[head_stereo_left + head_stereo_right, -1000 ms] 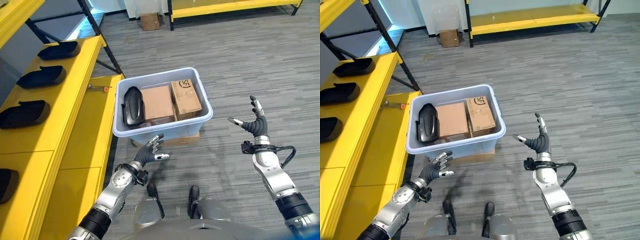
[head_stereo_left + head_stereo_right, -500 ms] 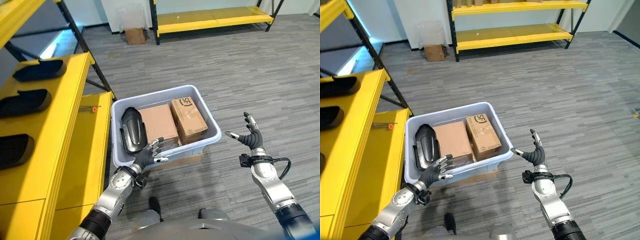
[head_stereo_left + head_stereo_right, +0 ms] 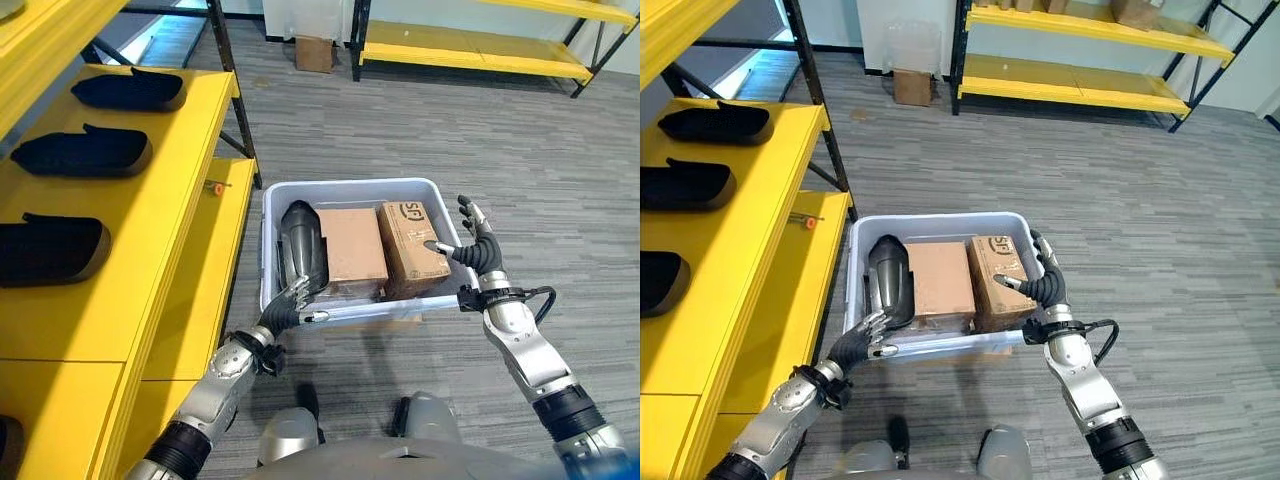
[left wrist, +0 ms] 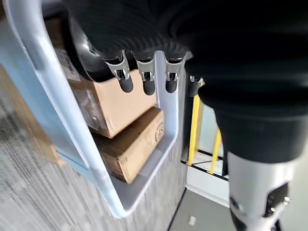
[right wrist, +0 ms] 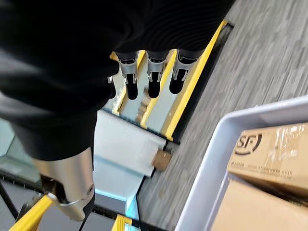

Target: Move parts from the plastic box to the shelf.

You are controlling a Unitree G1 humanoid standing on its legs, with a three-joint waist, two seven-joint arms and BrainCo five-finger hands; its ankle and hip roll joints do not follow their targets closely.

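Part in box beyond left hand

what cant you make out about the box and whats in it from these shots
- Below the cardboard boxes: they and the black part cover the plastic box floor in both eye views.
- Whether the left hand touches the near rim: fingers merge with it in the eye views; the left wrist view only shows them over the rim.
- The black part's lower end: hidden behind the near wall and left hand.
- Right hand contact with the side wall: unclear.

Both head views look down on the box and shelf; wrist views sit close over its rim.
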